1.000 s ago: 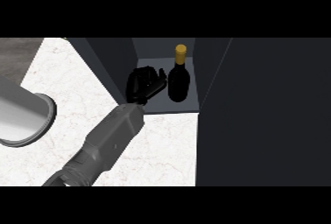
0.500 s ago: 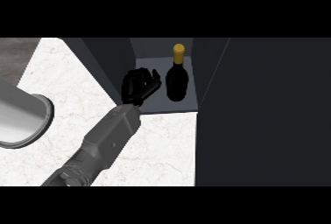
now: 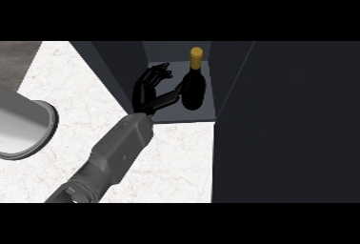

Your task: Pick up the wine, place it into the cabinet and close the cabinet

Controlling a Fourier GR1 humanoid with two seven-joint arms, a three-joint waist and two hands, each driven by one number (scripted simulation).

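Here, the wine bottle (image 3: 193, 90) is standing upright inside the open cabinet (image 3: 179, 117), its gold cap (image 3: 197, 51) showing against the grey back wall. The left hand (image 3: 149, 91) is sitting just beside the bottle on its left, fingers spread and relaxed, gripping nothing. Its thumb is reaching toward the bottle's lower body and may be touching it; the dark shapes merge there. The grey forearm (image 3: 116, 152) is lying across the white marble counter (image 3: 179, 162). A dark door panel (image 3: 295, 124) is filling the right side, and a round grey metal vessel (image 3: 21, 128) is showing at the left edge.
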